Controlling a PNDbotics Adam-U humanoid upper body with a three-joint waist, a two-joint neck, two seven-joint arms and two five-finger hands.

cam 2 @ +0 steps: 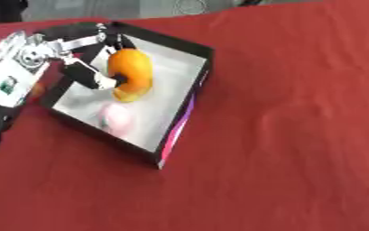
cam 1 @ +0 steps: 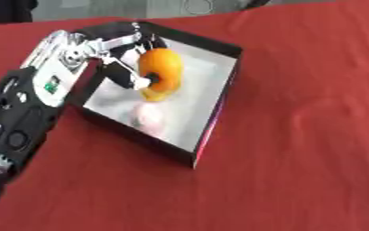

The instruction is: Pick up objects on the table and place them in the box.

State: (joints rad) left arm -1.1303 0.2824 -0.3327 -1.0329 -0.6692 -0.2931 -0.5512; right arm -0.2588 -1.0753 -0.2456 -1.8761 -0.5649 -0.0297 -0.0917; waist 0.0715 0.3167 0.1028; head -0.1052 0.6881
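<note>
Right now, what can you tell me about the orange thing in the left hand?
The orange object is rounded, smooth and fruit-like, orange all over. It stands roughly upright, above the open box's pale interior, held in the left hand, whose fingers curl around its left side. A pale pink item lies below it. I cannot tell if they touch.

This looks like a robot test or demonstration space rather than a home. A table [cam 1: 313,135] draped in a plain red cloth [cam 2: 297,171] fills nearly the whole frame, and a black box [cam 1: 219,103] with a white inside sits on it in the upper left. Along the top edge of the frame a strip of grey floor [cam 1: 140,6] shows, with what seems to be a thin cable [cam 1: 199,5] lying on it.
</note>
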